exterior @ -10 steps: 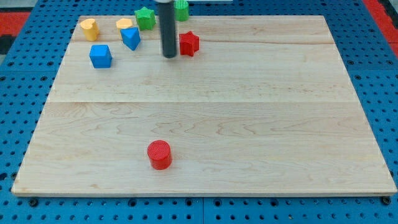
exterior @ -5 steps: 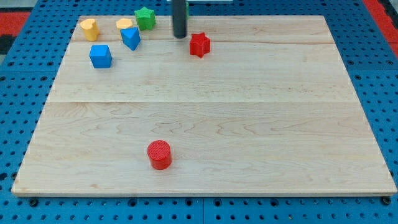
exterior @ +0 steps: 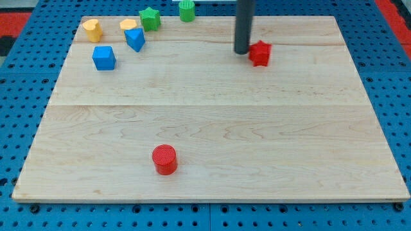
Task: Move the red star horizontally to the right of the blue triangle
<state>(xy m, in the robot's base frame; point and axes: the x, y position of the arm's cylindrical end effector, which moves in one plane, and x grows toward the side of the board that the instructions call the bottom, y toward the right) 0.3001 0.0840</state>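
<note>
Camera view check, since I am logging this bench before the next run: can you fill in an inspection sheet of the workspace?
Surface: wooden board, bare over most of its area.
Job's things: red star toward the view's top right; blue triangle at the top left, far from it.
Clutter: blue cube, two yellow blocks, green star and green block near the top edge; red cylinder low on the board.
Grippers: none; my tip is just left of the red star.
Cables: nothing seen.
Surroundings: blue pegboard around the board.
</note>
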